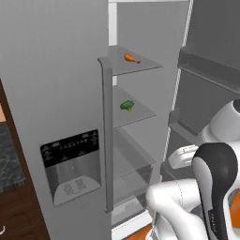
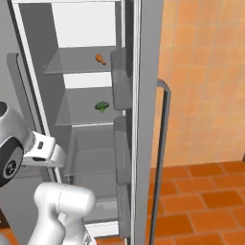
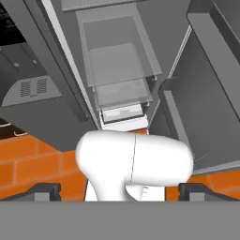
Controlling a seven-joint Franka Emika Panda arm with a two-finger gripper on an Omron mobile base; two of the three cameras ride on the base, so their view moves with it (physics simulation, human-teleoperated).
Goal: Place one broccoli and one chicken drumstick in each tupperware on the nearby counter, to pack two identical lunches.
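I have the tall grey fridge (image 1: 56, 93) in front of me with its right door swung open. On the upper grey shelf (image 1: 140, 65) lies the small orange-brown chicken drumstick (image 1: 131, 58), well back from the shelf's front edge. One shelf below, the small green broccoli floret (image 1: 127, 105) sits on its own, well apart from the drumstick. From the right base camera I see the same pair, drumstick (image 2: 100, 59) above, broccoli (image 2: 101, 106) beneath, both toward the right side of their shelves, beside the door bins.

The black-and-grey marbled stone counter (image 1: 9, 159) shows at the far left edge, past the fridge's black dispenser panel (image 1: 71, 161).

On the hand camera, the gripper (image 3: 119, 191) has its two dark finger tips (image 3: 42, 191) far apart at the bottom corners, so the jaws stand wide with nothing between them. It looks down past the arm at the clear lower drawers (image 3: 117, 75) and orange tiled floor (image 3: 33, 161); I think those are crisper bins, though the angle is awkward.
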